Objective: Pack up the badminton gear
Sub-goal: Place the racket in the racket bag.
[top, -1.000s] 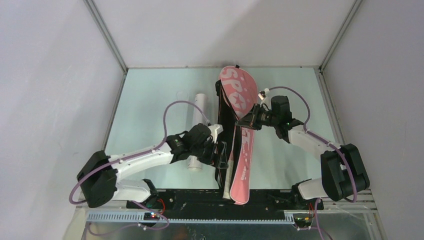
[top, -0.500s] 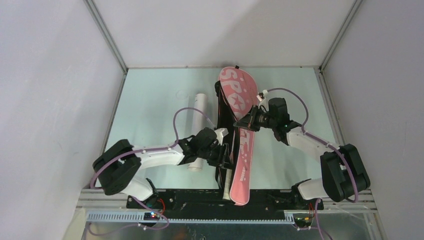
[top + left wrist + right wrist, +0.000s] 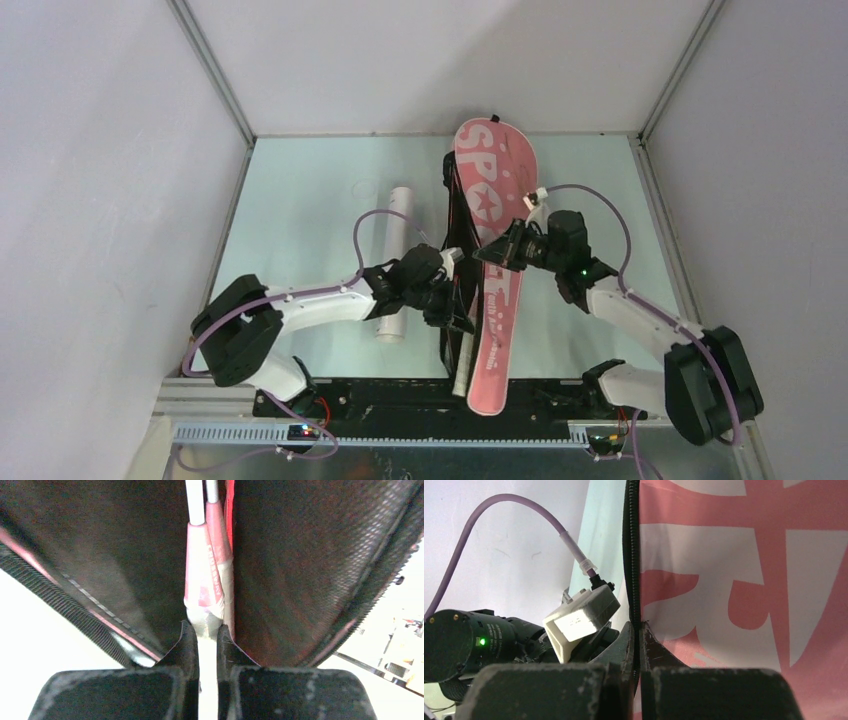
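The pink "SPORT" racket bag (image 3: pixel 497 190) lies lengthwise down the middle of the table, its open mouth along the left side. Two rackets (image 3: pixel 202 575) with pink cones and white handles run into the bag's dark inside. My left gripper (image 3: pixel 207 630) is shut on a white racket handle, at the bag's left edge (image 3: pixel 458 315). My right gripper (image 3: pixel 639 627) is shut on the bag's black zipper edge (image 3: pixel 631 555), at mid-length (image 3: pixel 487 252). The long white tube (image 3: pixel 398 215) lies left of the bag, partly under my left arm.
The bag's black strap (image 3: pixel 453 200) runs along its left side. A faint ring (image 3: pixel 365 187) marks the table left of the tube. Grey walls enclose the table on three sides. My left wrist's white camera box (image 3: pixel 581 617) sits close beside my right fingers.
My left gripper has closed on the racket handle and moved slightly right. The bag's far end has swung right and lies flatter; my right gripper has come nearer with the bag edge.
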`<control>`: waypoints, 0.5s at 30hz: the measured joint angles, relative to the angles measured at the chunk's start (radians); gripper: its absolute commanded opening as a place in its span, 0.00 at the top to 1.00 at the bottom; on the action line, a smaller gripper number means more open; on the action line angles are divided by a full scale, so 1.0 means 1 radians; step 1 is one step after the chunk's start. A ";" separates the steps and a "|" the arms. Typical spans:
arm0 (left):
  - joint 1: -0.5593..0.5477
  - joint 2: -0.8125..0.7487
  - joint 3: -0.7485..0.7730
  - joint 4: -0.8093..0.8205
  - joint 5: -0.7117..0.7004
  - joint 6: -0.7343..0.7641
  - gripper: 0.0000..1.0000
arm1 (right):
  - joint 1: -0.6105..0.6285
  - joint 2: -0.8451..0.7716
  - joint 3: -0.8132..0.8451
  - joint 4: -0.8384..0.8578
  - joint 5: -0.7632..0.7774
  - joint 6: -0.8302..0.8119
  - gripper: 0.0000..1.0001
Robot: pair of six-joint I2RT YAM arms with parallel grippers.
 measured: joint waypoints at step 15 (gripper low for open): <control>-0.029 0.128 0.167 0.096 0.021 -0.011 0.03 | -0.038 -0.136 -0.078 0.019 -0.025 -0.001 1.00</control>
